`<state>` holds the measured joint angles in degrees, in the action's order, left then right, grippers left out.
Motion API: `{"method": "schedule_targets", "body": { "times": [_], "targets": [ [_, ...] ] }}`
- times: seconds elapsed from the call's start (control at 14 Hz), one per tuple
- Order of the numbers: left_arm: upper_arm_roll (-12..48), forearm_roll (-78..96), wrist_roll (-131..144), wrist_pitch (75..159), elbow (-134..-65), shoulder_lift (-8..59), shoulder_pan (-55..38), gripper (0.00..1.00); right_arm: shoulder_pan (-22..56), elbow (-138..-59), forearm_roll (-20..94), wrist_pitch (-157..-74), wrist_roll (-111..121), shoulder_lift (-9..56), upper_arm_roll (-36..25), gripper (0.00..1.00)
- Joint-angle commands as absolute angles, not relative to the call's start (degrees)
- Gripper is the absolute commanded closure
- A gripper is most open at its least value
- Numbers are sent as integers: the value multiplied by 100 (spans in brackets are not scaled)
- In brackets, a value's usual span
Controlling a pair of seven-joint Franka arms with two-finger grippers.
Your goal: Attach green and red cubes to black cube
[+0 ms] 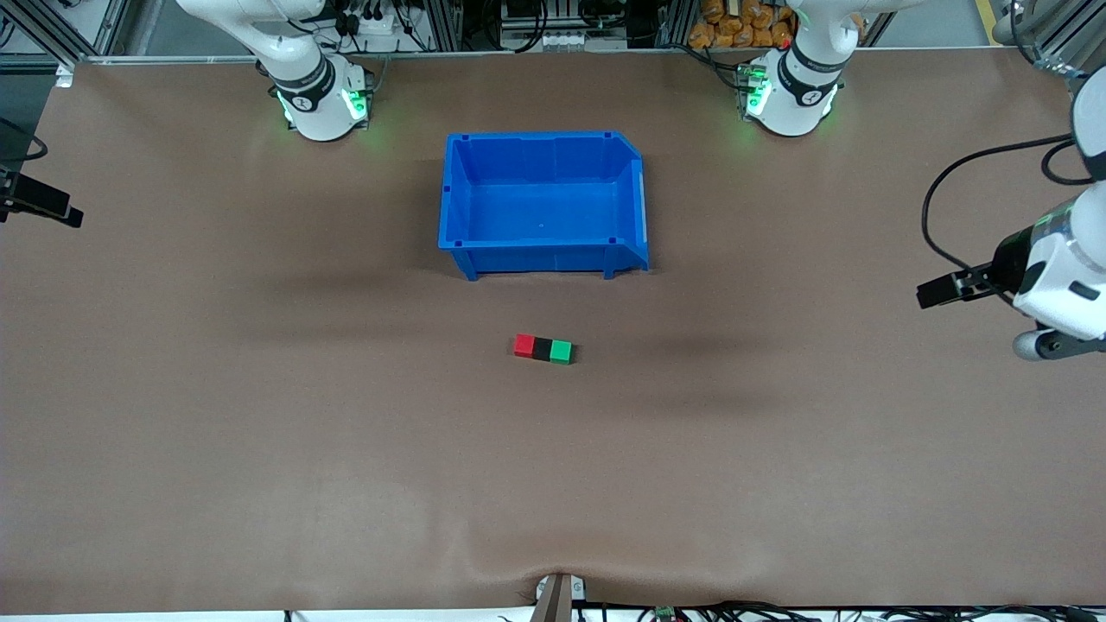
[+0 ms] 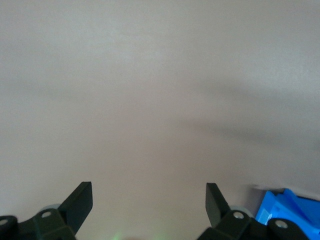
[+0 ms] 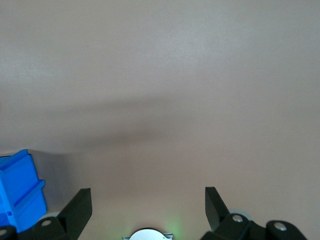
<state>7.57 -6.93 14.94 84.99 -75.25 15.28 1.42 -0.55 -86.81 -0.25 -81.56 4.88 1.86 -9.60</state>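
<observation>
The red cube [image 1: 524,345], black cube [image 1: 542,348] and green cube [image 1: 561,351] lie joined in one row on the brown table, the black one in the middle, the red one toward the right arm's end. They sit nearer to the front camera than the blue bin. My left gripper [image 2: 149,187] is open and empty over bare table at the left arm's end, seen at the front view's edge [image 1: 940,290]. My right gripper [image 3: 148,192] is open and empty over bare table at the right arm's end [image 1: 47,206]. No cube shows in either wrist view.
An empty blue bin [image 1: 543,257] stands mid-table between the arm bases and the cubes. A corner of it shows in the left wrist view [image 2: 290,210] and in the right wrist view [image 3: 20,190]. Bare brown table [image 1: 346,449] surrounds the cubes.
</observation>
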Motion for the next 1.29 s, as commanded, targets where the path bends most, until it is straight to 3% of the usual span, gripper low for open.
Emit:
{"method": "schedule_targets", "body": {
  "times": [0.0,0.57,0.79,1.07,1.21],
  "targets": [
    [809,-773,1056,8464,-7673,1301,237,0,-149,-8648,-70,-8174,413,193,-879,0],
    [800,-668,651,8429,-7777,1135,246,0,-176,-8648,-79,-8262,413,220,-879,0],
    [782,-633,615,8569,-8435,565,211,0,-176,-8648,-79,-8262,413,220,-888,0],
    [651,-624,606,9112,-9884,-657,246,0,-167,-8648,-79,-8262,413,228,-879,0],
    [554,-598,606,9184,-9888,-694,237,0,-167,-8648,-79,-8262,413,229,-879,0]
  ]
}}
